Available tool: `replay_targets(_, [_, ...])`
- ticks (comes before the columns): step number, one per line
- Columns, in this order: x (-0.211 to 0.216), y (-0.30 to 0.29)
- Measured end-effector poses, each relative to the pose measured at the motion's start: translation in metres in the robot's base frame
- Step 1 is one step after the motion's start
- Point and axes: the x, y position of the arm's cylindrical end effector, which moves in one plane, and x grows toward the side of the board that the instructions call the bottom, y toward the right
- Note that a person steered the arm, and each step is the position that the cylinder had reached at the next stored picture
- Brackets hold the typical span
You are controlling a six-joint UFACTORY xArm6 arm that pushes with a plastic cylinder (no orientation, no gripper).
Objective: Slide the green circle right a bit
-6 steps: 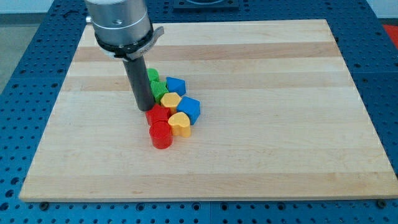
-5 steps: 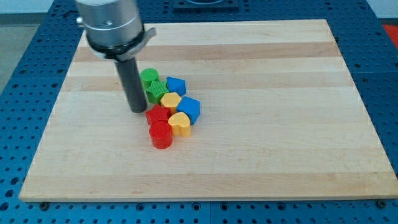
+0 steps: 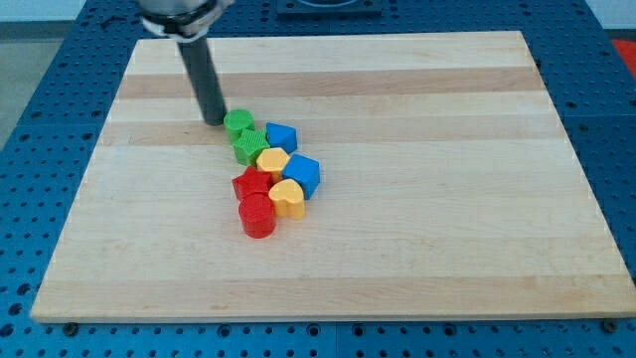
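The green circle (image 3: 238,123) lies at the top of a tight cluster of blocks left of the board's middle. My tip (image 3: 213,119) stands just to its left, very close to it or touching it. Below the circle sits a ridged green block (image 3: 248,145). To its right is a blue block (image 3: 281,136).
The cluster also holds a yellow block (image 3: 272,160), a blue cube (image 3: 302,175), a yellow heart (image 3: 287,198), a red star-like block (image 3: 251,184) and a red cylinder (image 3: 257,216). The wooden board (image 3: 417,199) lies on a blue perforated table.
My tip has moved away from the camera and slightly left, from beside the red star block to just left of the green circle. The blocks have not visibly moved.
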Motion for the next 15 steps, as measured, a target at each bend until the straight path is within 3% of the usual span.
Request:
replay_targets(2, [-0.003, 0.080])
replay_targets(3, [-0.003, 0.088])
replay_targets(6, [-0.016, -0.036])
replay_targets(7, [0.002, -0.044])
replay_targets(9, [0.031, -0.019])
replay_targets(15, [0.022, 0.012])
